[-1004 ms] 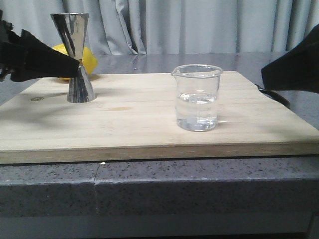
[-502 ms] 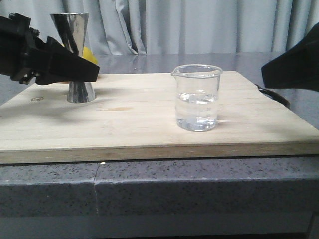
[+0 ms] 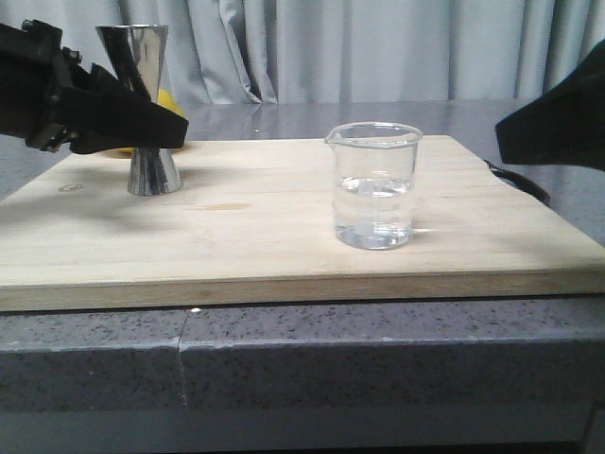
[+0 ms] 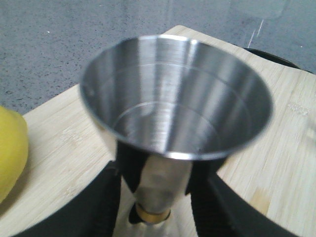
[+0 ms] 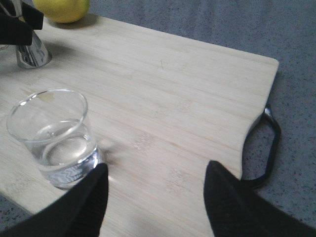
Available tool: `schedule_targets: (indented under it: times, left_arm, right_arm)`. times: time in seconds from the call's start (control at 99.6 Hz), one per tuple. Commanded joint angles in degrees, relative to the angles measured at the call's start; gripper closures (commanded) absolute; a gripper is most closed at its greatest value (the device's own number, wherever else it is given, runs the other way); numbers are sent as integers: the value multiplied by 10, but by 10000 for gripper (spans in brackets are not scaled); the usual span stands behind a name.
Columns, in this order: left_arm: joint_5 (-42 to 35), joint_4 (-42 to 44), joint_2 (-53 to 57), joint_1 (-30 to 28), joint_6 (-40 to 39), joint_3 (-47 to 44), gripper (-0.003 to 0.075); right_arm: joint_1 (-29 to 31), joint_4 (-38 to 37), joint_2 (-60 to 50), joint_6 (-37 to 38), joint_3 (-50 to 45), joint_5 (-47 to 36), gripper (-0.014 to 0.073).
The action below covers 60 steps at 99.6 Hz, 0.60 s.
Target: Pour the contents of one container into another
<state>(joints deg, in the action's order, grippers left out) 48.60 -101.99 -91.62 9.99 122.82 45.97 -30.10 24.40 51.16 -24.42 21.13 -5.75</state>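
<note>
Compared with 1 second back, the left gripper [image 3: 151, 128] has pushed further in along the jigger's [image 3: 146, 109] waist, so its dark fingers now straddle the narrow middle; the right arm and the beaker look unchanged. To my eye this means the receiving vessel is being steadied before any pouring starts.

Nearest the camera, 1 clear beaker [image 3: 375, 184] stands upright on the wooden board [image 3: 284, 236], roughly half full of clear liquid, untouched. The right gripper [image 5: 155, 197] hovers just beside it with its fingers spread apart and nothing between them.

Further back at the board's left, 1 steel jigger stands upright, its upper cup empty in the left wrist view. The left fingers [image 4: 106, 197] sit on both sides of its gold waist, but whether they are actually pressing on it I cannot tell.

Behind the jigger lies 1 lemon [image 4: 10, 148], partly hidden.
</note>
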Motion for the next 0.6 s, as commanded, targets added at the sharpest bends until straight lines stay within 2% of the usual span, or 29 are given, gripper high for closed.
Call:
schedule_targets:
  times: [0.0, 0.401, 0.592]
  left_arm:
    - [37, -48, 15, 5, 2, 16, 470]
    - [40, -48, 15, 5, 2, 16, 614]
    - [49, -48, 15, 5, 2, 16, 717]
  right_arm:
    - [0, 0, -2, -5, 14, -44, 205]
    - [0, 0, -2, -5, 14, -40, 205]
    - [0, 0, -2, -5, 14, -40, 205]
